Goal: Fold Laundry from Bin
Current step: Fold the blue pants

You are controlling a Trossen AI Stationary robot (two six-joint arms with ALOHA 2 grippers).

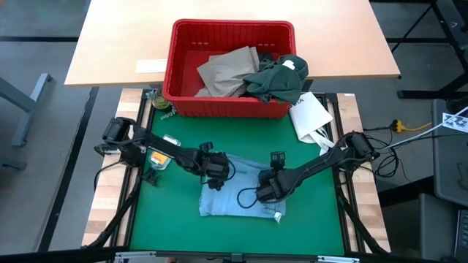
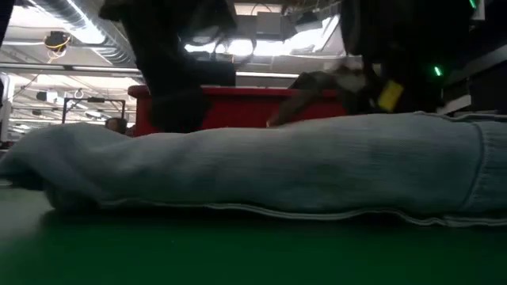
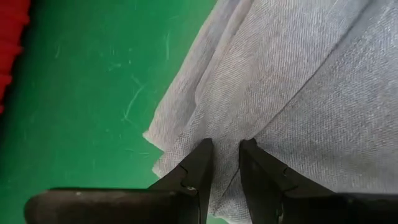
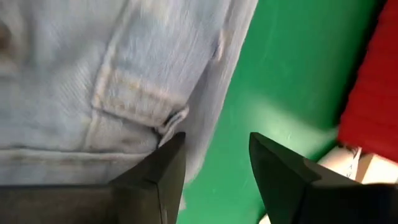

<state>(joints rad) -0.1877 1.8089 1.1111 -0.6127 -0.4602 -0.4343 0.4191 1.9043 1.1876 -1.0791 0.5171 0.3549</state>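
Two dark arms meet over a green mat in the high view, where we see a light blue garment lying crumpled near the mat's middle. We place the left gripper on the garment's upper left edge and the right gripper on its right side. Behind the mat stands the red bin, with a tan garment and a dark green garment inside it, the green one draped over the rim on the right. A white packet lies just beside the bin's right front corner.

Low view — we look level across the mat at the light blue garment, a long low roll spanning nearly the whole width, a seam showing at its right end. The bin shows as a red band behind it; both arms are dark shapes above, and we cannot tell their jaws here.

Left wrist view — the left gripper has its jaws narrow, pinching a ridge of the light blue garment between the fingers, with bare mat alongside.

Right wrist view — the right gripper stands with its jaws apart over the garment's edge; we see a belt loop beside one finger, mat in the gap, and the red bin beyond. We see no cloth clamped between them.
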